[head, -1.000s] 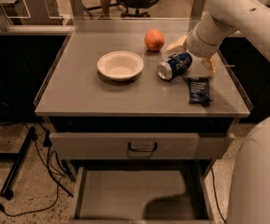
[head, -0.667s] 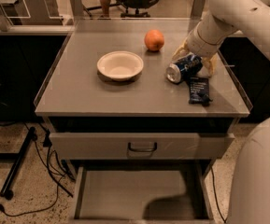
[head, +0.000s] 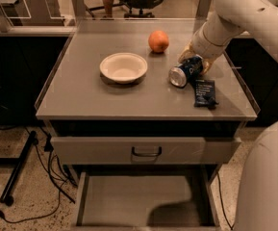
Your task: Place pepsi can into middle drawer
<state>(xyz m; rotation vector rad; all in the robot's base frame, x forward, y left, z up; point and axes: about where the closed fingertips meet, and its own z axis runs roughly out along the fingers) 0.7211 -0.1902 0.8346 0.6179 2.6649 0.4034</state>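
Showing the gripper [head: 196,61], right of centre, closed around the sideways pepsi can [head: 183,73] at the table [head: 81,96], its move into the open middle drawer [head: 124,201] below not yet made.

- Small blue pepsi can [head: 186,72] with silver ends: lying on its side at the right of the grey tabletop [head: 81,95], one silver end facing front-left.
- Gripper [head: 196,64]: at the can, its yellowish fingers [head: 188,55] clasping the can's body.
- Wide grey metal middle drawer [head: 109,201]: pulled out below the tabletop, with a flat plain floor and low side walls.
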